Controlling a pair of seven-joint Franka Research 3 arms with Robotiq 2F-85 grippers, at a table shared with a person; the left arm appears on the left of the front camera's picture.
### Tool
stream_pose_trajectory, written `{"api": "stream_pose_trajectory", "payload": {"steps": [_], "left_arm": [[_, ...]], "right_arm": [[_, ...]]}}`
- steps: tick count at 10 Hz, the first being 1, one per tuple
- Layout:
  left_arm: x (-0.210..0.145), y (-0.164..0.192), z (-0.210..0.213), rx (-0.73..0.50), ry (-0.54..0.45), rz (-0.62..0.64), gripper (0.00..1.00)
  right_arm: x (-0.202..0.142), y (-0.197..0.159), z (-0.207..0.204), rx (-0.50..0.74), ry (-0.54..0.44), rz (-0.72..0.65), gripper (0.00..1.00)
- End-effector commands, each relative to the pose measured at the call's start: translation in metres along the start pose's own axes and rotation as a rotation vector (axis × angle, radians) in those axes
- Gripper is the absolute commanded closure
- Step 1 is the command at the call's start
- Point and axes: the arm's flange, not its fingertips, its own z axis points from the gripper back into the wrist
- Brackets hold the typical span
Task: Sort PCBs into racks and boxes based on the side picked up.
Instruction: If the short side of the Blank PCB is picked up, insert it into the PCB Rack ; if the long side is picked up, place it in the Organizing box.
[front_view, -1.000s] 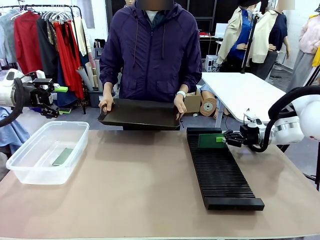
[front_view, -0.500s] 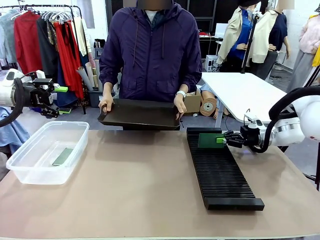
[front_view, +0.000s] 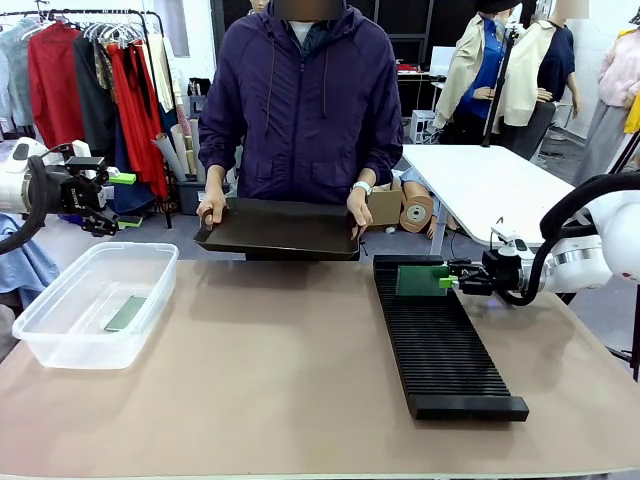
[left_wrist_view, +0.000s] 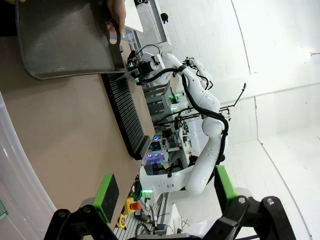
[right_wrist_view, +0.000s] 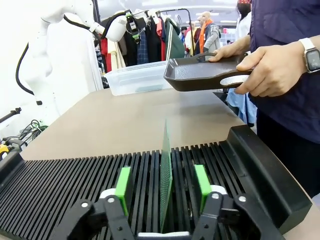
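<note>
A clothes rail (front_view: 85, 14) hung with red and grey garments is seen at far left. A white table (front_view: 485, 185) is set at right rear, cardboard rolls (front_view: 415, 212) beside it. The tan tabletop (front_view: 270, 380) is evenly lit.

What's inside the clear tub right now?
One PCB lies flat on the floor of the tub, near its right wall. The rest of the floor looks bare through the clear walls; nothing seems hidden.
</note>
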Motion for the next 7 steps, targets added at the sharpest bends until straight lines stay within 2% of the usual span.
{"api": "stream_pose_trajectory", "payload": {"steps": [1,4,5,7], "left_arm": [[0.0007,-0.0015,0.0013,0.003,-0.003,-0.004,0.00],[0.0007,-0.0015,0.0013,0.003,-0.003,-0.004,0.00],[0.0007,-0.0015,0.0013,0.003,-0.003,-0.004,0.00],[0.0007,-0.0015,0.0013,0.003,-0.003,-0.004,0.00]], "right_arm": [[0.0093,-0.0016,0.0002,-0.005,-0.027,0.012,0.00],[0.0106,-0.0027,-0.0014,-0.005,-0.015,0.000,0.00],[0.0096,-0.0040,-0.0048,0.005,0.028,-0.012,0.00],[0.0029,0.0001,0.0006,0.000,-0.003,0.004,0.00]]}}
